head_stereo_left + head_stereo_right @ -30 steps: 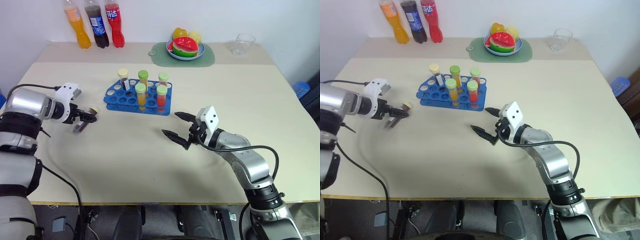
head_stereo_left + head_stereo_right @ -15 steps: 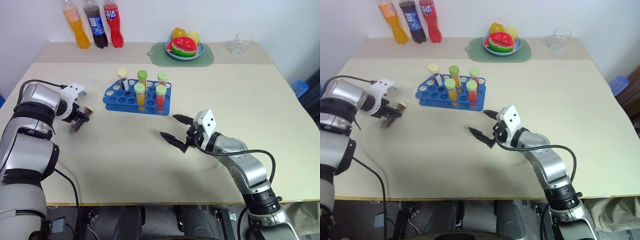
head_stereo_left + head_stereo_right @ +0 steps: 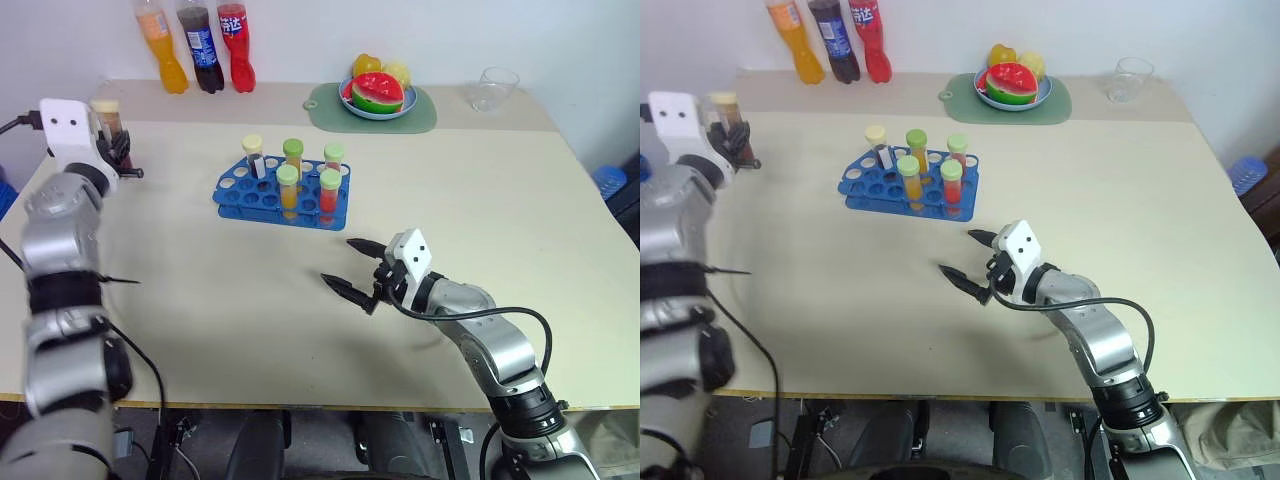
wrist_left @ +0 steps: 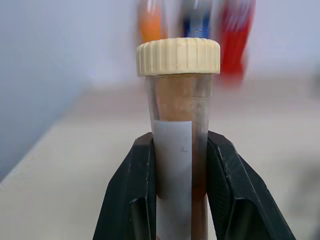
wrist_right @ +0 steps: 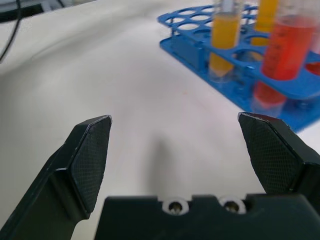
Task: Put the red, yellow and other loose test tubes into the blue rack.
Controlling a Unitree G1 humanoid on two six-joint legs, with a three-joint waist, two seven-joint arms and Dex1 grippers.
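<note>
On our left, our left gripper (image 4: pixel 177 190) has its jaws clenched around a clear plastic test tube with dark maroon liquid and a ribbed cream cap (image 4: pixel 178 125). We hold it upright, above the left edge of the pale beige bench (image 3: pixel 230 290), well apart from the rack. A plain white paper label runs down the tube's front; we can make out only a faint small mark on it, no readable writing.

The bright blue plastic rack with rows of round holes (image 3: pixel 235 190) stands near the middle of the bench. Five tubes stand upright in it: one cream-capped tube with a white label (image 3: pixel 253 157) at its back left, and four green-capped ones, two with yellow-orange liquid (image 3: pixel 288 187) and two with red liquid (image 3: pixel 328 190).

Our right gripper (image 3: pixel 352 268) hangs just over the bench in front of the rack, its jaws spread wide and empty.

Three soft-drink bottles (image 3: pixel 203 45), orange, dark cola and red, stand at the back wall; their label writing is too small to read.
</note>
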